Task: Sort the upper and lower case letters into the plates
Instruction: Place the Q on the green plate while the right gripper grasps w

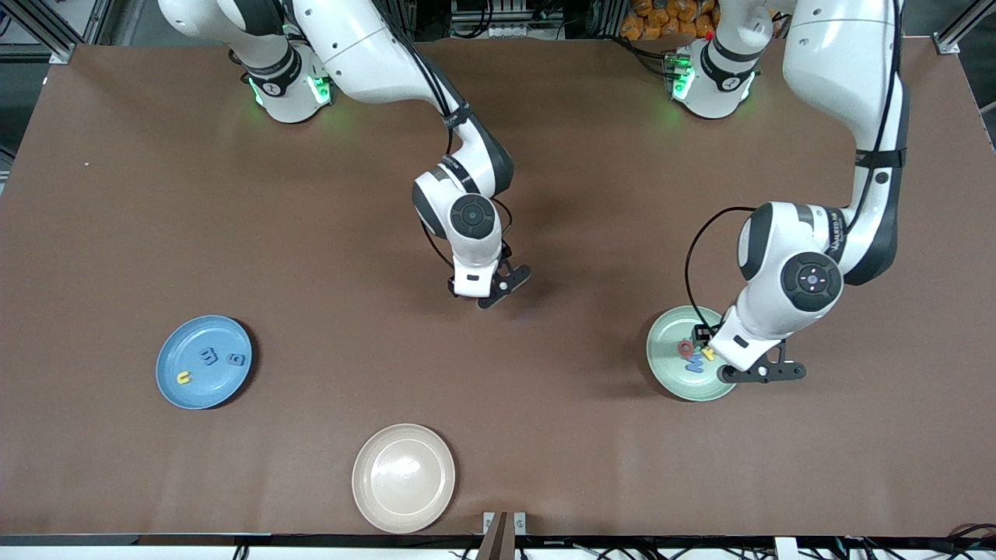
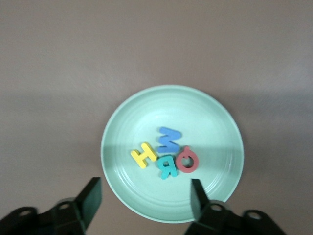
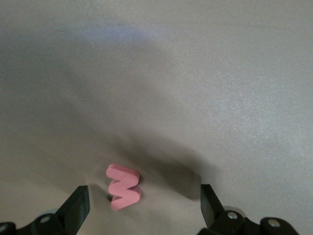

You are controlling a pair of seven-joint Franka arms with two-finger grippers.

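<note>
The left gripper (image 1: 759, 372) hangs low over the mint green plate (image 1: 668, 365) at the left arm's end of the table, roughly above its middle. Its fingers (image 2: 91, 198) stand wide apart with nothing between them. In the left wrist view four letters lie flat in a loose cluster in the plate's well: a blue W (image 2: 168, 139), a yellow H (image 2: 143, 154), a teal R (image 2: 167, 168) and a red Q (image 2: 187, 160), the R touching the Q and the W close above them; all of them lie clear of the open fingers. The right gripper (image 1: 502, 286) hovers low over bare tabletop near the middle of the table, its fingers (image 3: 76, 208) also spread wide and holding nothing. The right wrist view shows a pink letter shaped like a w (image 3: 123, 186) lying on the table, between the two fingers but closer to one of them, touching neither. The sky blue plate (image 1: 175, 381) sits toward the right arm's end and holds three small letters: a yellow one (image 1: 184, 378), a blue one (image 1: 208, 357) and a teal one (image 1: 237, 359). A cream plate (image 1: 373, 498), nearest the front camera, has nothing on it.
</note>
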